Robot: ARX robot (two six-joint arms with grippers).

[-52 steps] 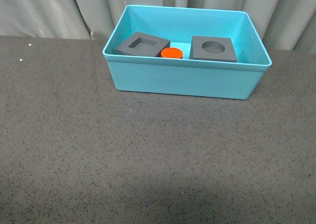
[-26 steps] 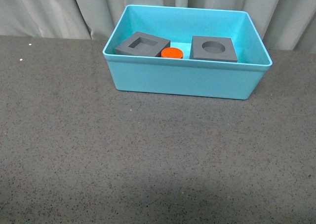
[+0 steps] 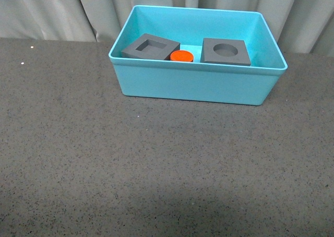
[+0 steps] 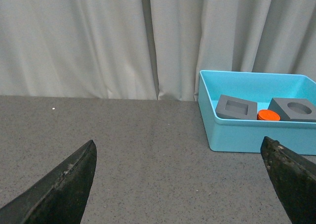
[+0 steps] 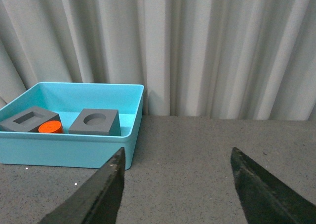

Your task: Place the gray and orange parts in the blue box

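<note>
Nothing has shifted over the last second. Both gray cubes (image 3: 150,47) (image 3: 225,51) and the orange cylinder (image 3: 181,56) lie inside the blue box (image 3: 198,83). The left gripper (image 4: 182,184) and the right gripper (image 5: 177,194) stand wide apart, empty, well clear. Task judged complete.

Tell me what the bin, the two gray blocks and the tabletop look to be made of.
The blue box: likely molded plastic, with smooth, faintly glossy walls and a flat rim. The gray cube with square recess and gray cube with round recess: matte, no shine, perhaps foam or printed plastic; unclear. The table: dark speckled, grainy surface, maybe felt or a rubber mat.
</note>
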